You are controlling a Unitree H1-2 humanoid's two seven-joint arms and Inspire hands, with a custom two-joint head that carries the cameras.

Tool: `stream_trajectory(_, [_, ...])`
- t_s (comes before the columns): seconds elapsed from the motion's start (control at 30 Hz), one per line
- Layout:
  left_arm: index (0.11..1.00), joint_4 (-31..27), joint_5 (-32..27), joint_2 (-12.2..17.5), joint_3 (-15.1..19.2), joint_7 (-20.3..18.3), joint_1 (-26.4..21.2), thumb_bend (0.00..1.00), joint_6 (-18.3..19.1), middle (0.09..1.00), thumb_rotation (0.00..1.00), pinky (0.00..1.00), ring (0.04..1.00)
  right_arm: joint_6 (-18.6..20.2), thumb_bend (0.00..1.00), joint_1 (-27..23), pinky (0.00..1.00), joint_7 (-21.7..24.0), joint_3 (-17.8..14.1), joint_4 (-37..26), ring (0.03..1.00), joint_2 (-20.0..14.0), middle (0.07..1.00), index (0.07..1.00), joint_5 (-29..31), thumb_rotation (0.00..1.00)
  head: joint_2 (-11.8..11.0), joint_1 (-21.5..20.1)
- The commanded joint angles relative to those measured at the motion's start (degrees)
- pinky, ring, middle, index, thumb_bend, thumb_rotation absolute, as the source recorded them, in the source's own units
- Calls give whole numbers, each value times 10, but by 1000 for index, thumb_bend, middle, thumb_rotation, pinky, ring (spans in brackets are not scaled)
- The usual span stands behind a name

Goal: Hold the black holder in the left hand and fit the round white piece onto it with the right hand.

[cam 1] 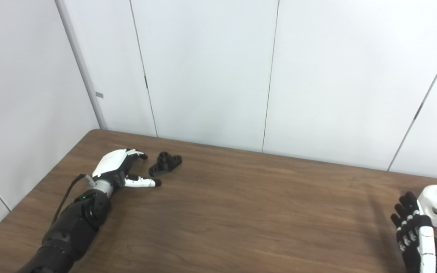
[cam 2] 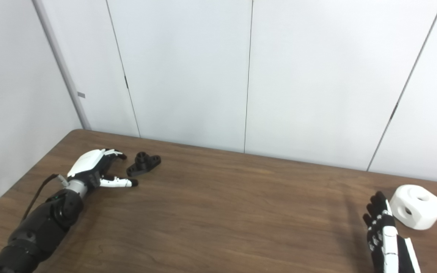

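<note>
Left hand [cam 1: 118, 168] lies low, fingers spread and empty; right hand [cam 2: 383, 235] stands upright, fingers apart, holding nothing.

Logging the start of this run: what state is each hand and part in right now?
left hand: open, beside the holder, holding nothing
right hand: open, next to the white piece
black holder: lying on the table, ungrasped
round white piece: resting on the table, not fitted

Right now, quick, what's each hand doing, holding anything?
Left hand: open, empty, fingers spread beside the black holder.
Right hand: open, empty, next to the round white piece.
</note>
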Motion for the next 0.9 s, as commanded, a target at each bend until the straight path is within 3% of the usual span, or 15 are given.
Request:
stream_trajectory(0.0, [804, 3, -3, 3, -8, -4, -22, 941, -7, 932, 490, 1000, 990, -1, 341, 23, 1000, -6, 6, 10, 1000, 16, 1000, 1000, -2, 1000, 0, -1])
stream_trajectory(0.87, [804, 16, -15, -11, -36, -8, -44, 926, -11, 928, 467, 1000, 987, 3, 348, 23, 1000, -11, 8, 5, 1000, 27, 1000, 1000, -24, 1000, 6, -19])
